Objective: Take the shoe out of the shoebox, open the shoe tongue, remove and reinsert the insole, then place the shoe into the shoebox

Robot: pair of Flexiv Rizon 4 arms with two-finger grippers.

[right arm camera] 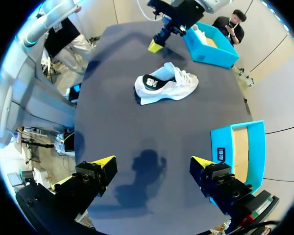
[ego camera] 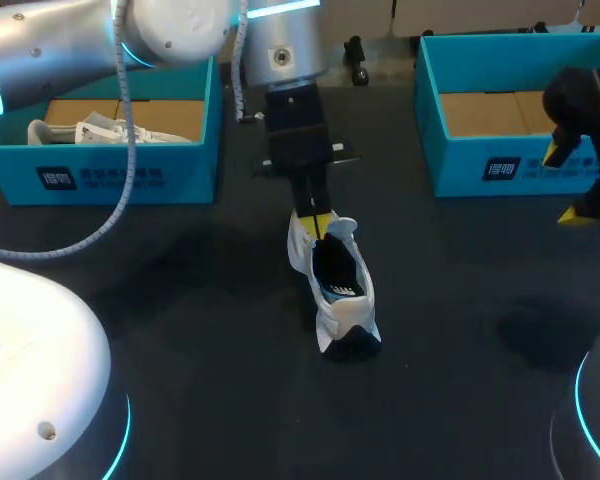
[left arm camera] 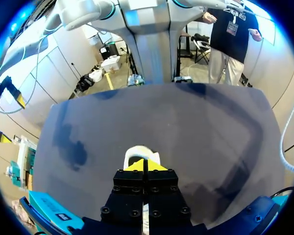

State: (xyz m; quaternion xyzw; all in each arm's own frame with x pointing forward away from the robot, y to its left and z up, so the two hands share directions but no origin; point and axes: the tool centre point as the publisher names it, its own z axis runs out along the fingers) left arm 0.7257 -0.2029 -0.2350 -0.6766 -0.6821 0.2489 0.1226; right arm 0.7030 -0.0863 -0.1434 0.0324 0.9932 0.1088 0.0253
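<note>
Head view first: the shoe stands on the dark table right in the middle, outside both boxes, its dark opening facing up. The left gripper hangs tilted over the shoe's far end, yellow tips pressed together. Off to the left, the left shoebox holds a second shoe. The right shoebox shows its cardboard floor, and the right gripper hovers just in front of it, fingers spread wide. Over to the left wrist view: the tips are tight together with white shoe material just ahead of them, and I can't tell whether they touch it. Right wrist view now: its own fingers are well apart above the table. The shoe lies well ahead, the left gripper is poised beyond it, and the right shoebox sits just beside one finger
</note>
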